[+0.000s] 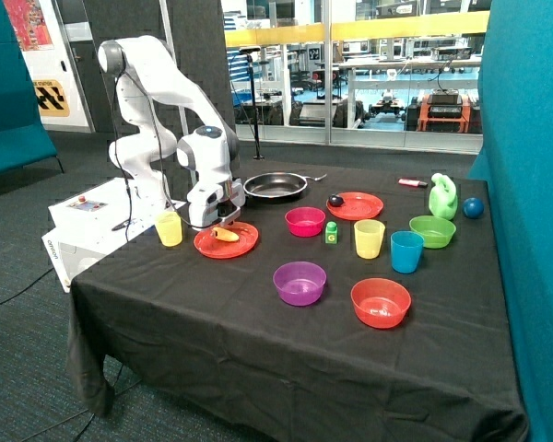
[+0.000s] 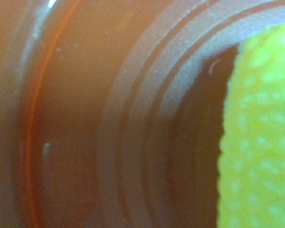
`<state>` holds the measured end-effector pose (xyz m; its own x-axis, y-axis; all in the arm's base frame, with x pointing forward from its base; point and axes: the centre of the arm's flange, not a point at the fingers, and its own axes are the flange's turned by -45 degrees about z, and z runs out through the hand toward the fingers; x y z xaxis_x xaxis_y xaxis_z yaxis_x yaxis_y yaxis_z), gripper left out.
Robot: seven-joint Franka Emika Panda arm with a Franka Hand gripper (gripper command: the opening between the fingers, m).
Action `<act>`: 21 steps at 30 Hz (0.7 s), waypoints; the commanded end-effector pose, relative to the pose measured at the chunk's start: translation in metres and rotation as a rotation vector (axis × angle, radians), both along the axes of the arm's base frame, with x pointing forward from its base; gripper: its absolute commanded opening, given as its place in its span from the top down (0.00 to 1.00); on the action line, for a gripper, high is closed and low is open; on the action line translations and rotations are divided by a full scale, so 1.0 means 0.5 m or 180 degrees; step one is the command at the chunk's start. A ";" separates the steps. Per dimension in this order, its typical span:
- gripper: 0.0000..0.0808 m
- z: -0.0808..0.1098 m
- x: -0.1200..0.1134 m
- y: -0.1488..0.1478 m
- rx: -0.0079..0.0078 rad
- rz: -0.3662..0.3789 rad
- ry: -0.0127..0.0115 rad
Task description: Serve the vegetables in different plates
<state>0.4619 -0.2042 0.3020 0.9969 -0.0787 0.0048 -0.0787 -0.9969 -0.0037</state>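
Placement step for yellow vegetable [image 1: 225, 235], by the look of it: lies in near plate [image 1: 244, 246] under end effector [image 1: 223, 219], finger spread not discernible. Dark vegetable [image 1: 335, 200] already on far plate [image 1: 364, 211] beside frying pan [image 1: 276, 187]. Next likely calls for straight lift clear of rim. Yellow piece oblong, bumpy-skinned, pale

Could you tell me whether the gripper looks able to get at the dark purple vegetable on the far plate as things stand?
Probably yes. The dark vegetable lies uncovered on the far plate, nothing over it. The gripper is down at the near plate beside the yellow vegetable; only the low pink bowl sits between.
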 end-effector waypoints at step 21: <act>0.31 0.109 0.005 0.132 -0.00120 0.0544 0.00153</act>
